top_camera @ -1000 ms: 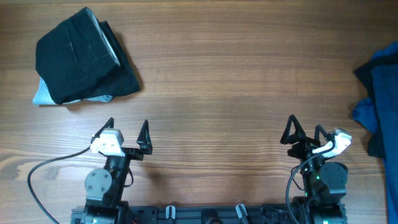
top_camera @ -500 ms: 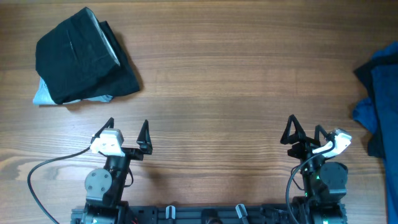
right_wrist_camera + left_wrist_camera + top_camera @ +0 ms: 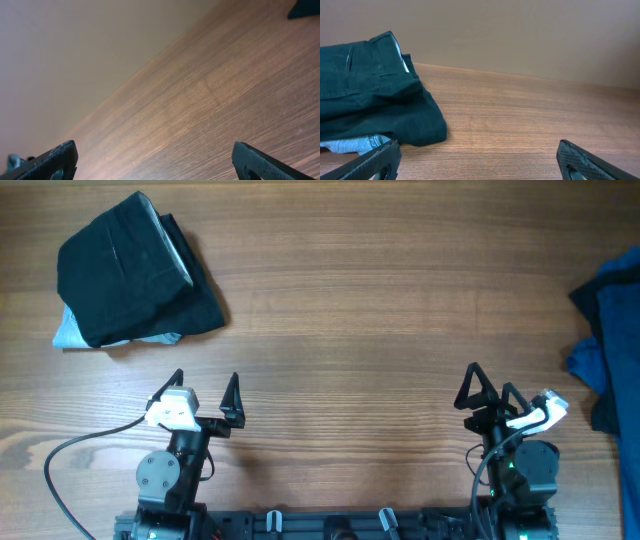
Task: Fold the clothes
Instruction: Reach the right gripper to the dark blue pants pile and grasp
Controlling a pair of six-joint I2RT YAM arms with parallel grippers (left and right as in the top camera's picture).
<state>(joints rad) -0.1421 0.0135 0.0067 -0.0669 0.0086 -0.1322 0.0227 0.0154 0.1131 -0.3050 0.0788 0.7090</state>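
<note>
A folded black garment [image 3: 125, 270] lies on a pale blue one [image 3: 72, 330] at the table's far left; both show in the left wrist view, the black one [image 3: 370, 105] above the pale blue one [image 3: 350, 145]. Blue clothes [image 3: 612, 340] lie heaped at the right edge, partly out of frame; a dark corner [image 3: 305, 9] shows in the right wrist view. My left gripper [image 3: 205, 388] is open and empty near the front edge, below the folded stack. My right gripper [image 3: 493, 393] is open and empty near the front right, left of the blue heap.
The wooden table [image 3: 380, 310] stretches between the two piles. The arm bases and a black cable [image 3: 60, 470] sit along the front edge. A plain wall stands behind the table in both wrist views.
My right gripper has turned a little. The left arm and the clothes have not moved.
</note>
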